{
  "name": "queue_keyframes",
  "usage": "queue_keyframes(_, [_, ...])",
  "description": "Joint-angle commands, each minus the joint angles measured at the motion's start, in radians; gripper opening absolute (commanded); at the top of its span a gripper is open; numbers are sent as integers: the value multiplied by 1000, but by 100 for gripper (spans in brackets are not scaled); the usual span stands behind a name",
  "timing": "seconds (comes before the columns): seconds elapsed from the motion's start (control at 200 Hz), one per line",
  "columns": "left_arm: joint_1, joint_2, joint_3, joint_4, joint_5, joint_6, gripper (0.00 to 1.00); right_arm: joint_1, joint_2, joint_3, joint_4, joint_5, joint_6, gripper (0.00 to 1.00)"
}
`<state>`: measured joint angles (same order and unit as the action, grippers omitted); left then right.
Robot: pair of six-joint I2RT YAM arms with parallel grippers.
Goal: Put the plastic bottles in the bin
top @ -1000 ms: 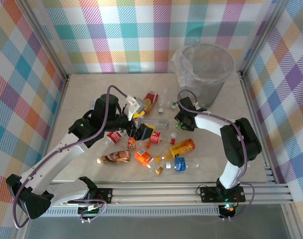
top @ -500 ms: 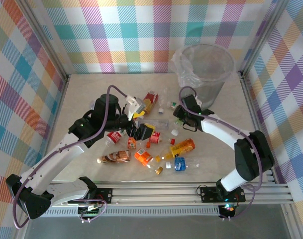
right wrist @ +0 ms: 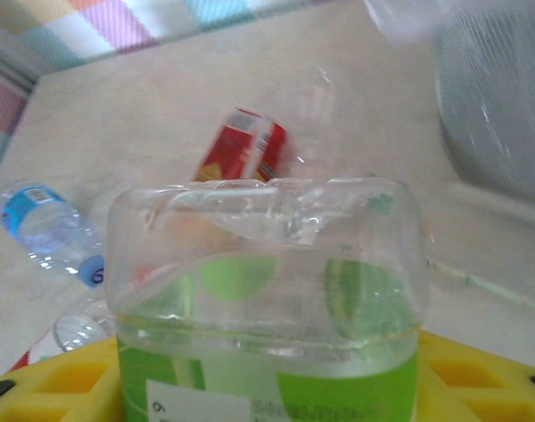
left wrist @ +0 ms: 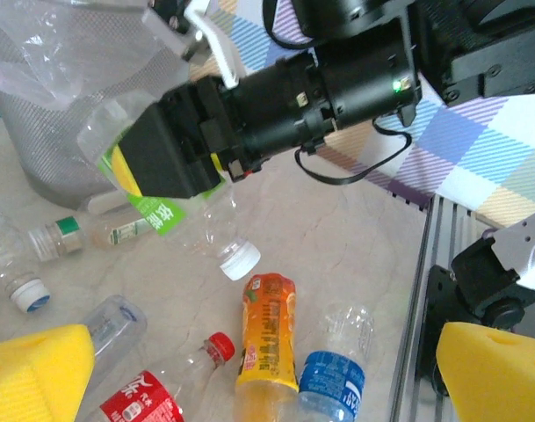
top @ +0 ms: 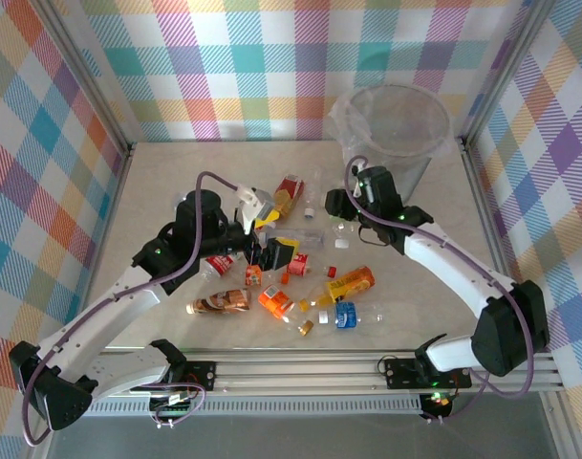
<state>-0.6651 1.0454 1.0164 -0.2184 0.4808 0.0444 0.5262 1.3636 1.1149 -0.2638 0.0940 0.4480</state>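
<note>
Fingers of your right gripper (top: 336,208) are clamped on a green-label bottle (right wrist: 267,290). The yellow pads (right wrist: 487,378) press its label from both sides, and its clear base sticks out past the fingertips. From your left wrist camera you can see the other end of that bottle: the neck and white cap slant down below the gripping fingers toward the table (left wrist: 337,237). Whether the cap touches the table you cannot tell from these views.

The bin (top: 410,153) stands just beyond those fingers and a little to their right. The held bottle is outside it, near its wall. A red-wrapped bottle (right wrist: 241,154) lies on the table farther out from the fingertips, slightly to their left.

Your left gripper (left wrist: 265,378) has its yellow fingers (left wrist: 34,374) spread wide apart, with nothing between them but the clutter lying below. In that gap an orange bottle (left wrist: 267,330) lies lengthwise with its top pointing toward the fingers. A blue-label bottle (left wrist: 333,378) lies just beside it, toward one finger. A red-label bottle (left wrist: 148,400) with a red cap lies toward the other finger, near the orange one. None of the three is touched by the fingers. The held green-label bottle hangs beyond the left fingertips, well ahead of them.
</note>
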Motion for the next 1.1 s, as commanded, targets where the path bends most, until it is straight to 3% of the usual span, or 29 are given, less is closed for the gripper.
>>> queue_keyframes(0.0, [0,-29,-23,130,3,-47,100,6,-39,108,-45,-59,-156,58])
queue_keyframes(0.375, [-1,-41,-31,137,-24,-45,100,-29,38,457,-160,85,-367,58])
queue_keyframes(0.74, [0,-77,-53,156,-87,-34,100,-188,222,739,-183,137,-420,54])
queue_keyframes(1.095, [-1,-68,-56,148,-101,-14,100,-315,407,897,-245,133,-472,53])
